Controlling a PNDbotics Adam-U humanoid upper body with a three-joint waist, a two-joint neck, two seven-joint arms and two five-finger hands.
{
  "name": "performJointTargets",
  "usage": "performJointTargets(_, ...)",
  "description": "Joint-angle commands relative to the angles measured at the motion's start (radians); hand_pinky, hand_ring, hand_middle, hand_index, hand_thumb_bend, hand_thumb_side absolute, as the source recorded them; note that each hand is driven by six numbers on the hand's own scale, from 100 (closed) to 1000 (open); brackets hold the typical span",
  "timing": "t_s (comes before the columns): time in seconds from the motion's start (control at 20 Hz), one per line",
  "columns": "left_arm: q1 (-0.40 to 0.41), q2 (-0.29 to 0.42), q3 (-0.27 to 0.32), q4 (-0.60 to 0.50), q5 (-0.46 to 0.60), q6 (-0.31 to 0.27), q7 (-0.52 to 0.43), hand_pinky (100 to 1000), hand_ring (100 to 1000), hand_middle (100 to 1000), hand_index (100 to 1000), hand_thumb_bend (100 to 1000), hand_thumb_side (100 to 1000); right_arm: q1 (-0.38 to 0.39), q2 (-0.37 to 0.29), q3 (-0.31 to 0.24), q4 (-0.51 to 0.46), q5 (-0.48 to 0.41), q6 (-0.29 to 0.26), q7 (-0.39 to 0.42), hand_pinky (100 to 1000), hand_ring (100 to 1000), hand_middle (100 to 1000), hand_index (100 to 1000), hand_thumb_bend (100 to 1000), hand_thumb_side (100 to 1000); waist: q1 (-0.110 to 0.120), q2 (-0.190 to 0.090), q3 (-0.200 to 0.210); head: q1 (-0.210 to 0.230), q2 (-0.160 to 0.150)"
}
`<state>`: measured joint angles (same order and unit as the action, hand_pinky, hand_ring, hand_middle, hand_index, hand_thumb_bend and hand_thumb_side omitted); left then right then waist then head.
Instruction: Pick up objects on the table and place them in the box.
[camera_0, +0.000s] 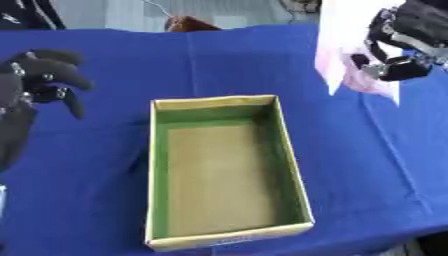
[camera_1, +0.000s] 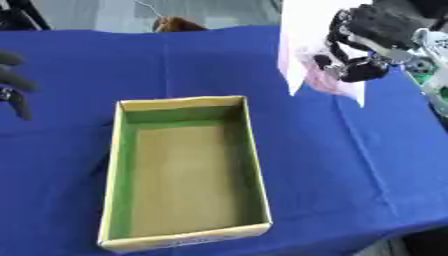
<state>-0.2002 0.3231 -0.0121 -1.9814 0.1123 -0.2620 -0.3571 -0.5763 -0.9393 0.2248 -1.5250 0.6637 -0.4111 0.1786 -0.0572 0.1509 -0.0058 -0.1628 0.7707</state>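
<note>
An open cardboard box (camera_0: 299, 176) with green inner walls and a bare brown floor lies in the middle of the blue table. Up and to its right, my right hand (camera_1: 363, 37) is shut on a thin white and pale pink bag (camera_1: 306, 45), which hangs in the air above the cloth beyond the box's far right corner. My left hand (camera_0: 39, 80) hovers to the left of the box, fingers loosely curled and holding nothing.
A blue cloth (camera_0: 105, 165) covers the table, whose front edge runs just under the box. A small brown thing (camera_0: 188, 23) sits beyond the far edge of the table.
</note>
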Motion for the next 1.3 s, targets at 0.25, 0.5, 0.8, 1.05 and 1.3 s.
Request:
performJointTargets(0.25, -0.002, 0.026, 0.000, -0.019, -0.008, 0.008, 0.005, 401, 629, 774, 780, 100, 1000, 0.011, -0.109, -0.020, -0.219, -0.098, 0.002, 0.028, 100, 100, 116, 249, 144, 160, -0.005, -0.022, -0.007, 0.018, -0.001)
performJointTargets(0.5, 0.001, 0.028, 0.000, -0.017, -0.009, 0.010, 0.006, 400, 630, 774, 779, 100, 1000, 0.029, -0.146, -0.039, -0.389, -0.164, 0.024, 0.061, 100, 100, 118, 248, 147, 155, -0.006, -0.026, -0.011, 0.022, -0.001)
performJointTargets(0.8, 0.002, 0.028, -0.001, -0.015, -0.011, 0.011, 0.006, 399, 629, 774, 779, 100, 1000, 0.021, -0.152, -0.041, -0.473, -0.217, 0.045, 0.098, 100, 100, 114, 247, 148, 184, -0.006, -0.028, -0.012, 0.025, -0.001)
performJointTargets(1.05, 0.001, 0.026, -0.002, -0.014, -0.011, 0.011, 0.006, 398, 629, 774, 778, 100, 1000, -0.017, -0.123, -0.015, -0.475, -0.248, 0.031, 0.127, 100, 100, 109, 245, 139, 187, -0.005, -0.027, -0.009, 0.024, -0.001)
performJointTargets(1.3, 0.000, 0.024, -0.005, -0.014, -0.011, 0.011, 0.005, 397, 628, 774, 779, 100, 1000, -0.065, -0.073, 0.017, -0.475, -0.267, 0.026, 0.167, 100, 100, 106, 244, 132, 189, -0.004, -0.027, -0.003, 0.023, -0.001)
